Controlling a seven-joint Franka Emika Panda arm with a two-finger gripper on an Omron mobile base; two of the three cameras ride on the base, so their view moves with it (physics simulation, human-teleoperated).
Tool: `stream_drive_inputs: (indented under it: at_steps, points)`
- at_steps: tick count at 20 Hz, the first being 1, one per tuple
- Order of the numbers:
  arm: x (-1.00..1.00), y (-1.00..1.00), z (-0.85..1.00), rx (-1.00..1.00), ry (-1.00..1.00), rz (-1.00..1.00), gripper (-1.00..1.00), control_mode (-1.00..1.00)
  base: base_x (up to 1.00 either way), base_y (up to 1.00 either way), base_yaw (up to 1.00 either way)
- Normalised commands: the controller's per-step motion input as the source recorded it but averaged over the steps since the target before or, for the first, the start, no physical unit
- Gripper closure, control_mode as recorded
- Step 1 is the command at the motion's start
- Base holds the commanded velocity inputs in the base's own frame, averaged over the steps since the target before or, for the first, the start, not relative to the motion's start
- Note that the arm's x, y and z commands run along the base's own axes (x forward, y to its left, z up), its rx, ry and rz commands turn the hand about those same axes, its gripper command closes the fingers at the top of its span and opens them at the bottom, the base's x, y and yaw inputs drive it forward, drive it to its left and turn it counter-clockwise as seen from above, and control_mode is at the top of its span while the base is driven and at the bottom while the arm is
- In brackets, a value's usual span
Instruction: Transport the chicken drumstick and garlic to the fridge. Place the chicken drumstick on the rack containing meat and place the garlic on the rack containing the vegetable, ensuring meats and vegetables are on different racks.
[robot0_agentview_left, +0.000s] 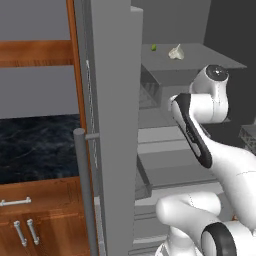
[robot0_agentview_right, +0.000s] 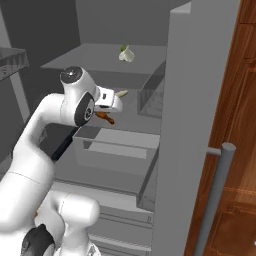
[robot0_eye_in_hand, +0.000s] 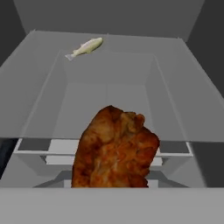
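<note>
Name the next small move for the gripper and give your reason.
Probably ease the gripper forward over the rack containing meat and lower before releasing. It is shut on the chicken drumstick, short of that shelf, where a fish lies at the back. The garlic already sits one shelf higher.

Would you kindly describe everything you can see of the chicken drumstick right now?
The chicken drumstick is a glossy, mottled brown-orange piece with a lumpy, roasted-looking surface. In the hand view it rises large from the bottom edge, close to the camera, its bumpy top outlined against a pale grey fridge shelf. In the right base view a small orange-brown sliver of it juts out just beyond the gripper, inside the open fridge, below the top shelf. The gripper is shut on it; nothing else visibly touches it.
</note>
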Motion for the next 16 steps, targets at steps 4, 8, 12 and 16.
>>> stream_drive_inputs:
  at_steps: [4, 8, 12, 16]
  points:
    - [0.99, -0.23, -0.40, 0.01, 0.07, 0.00, 1.00, -1.00, 0.00, 0.00, 0.00]
    - [0.69, -0.33, -0.31, 0.05, 0.10, 0.03, 1.00, -1.00, 0.00, 0.00, 0.00]
    - [0.67, -0.22, -0.40, 0.01, 0.07, 0.05, 1.00, -1.00, 0.00, 0.00, 0.00]
    - [0.65, -0.12, -0.47, 0.00, 0.04, 0.05, 1.00, -1.00, 0.00, 0.00, 0.00]
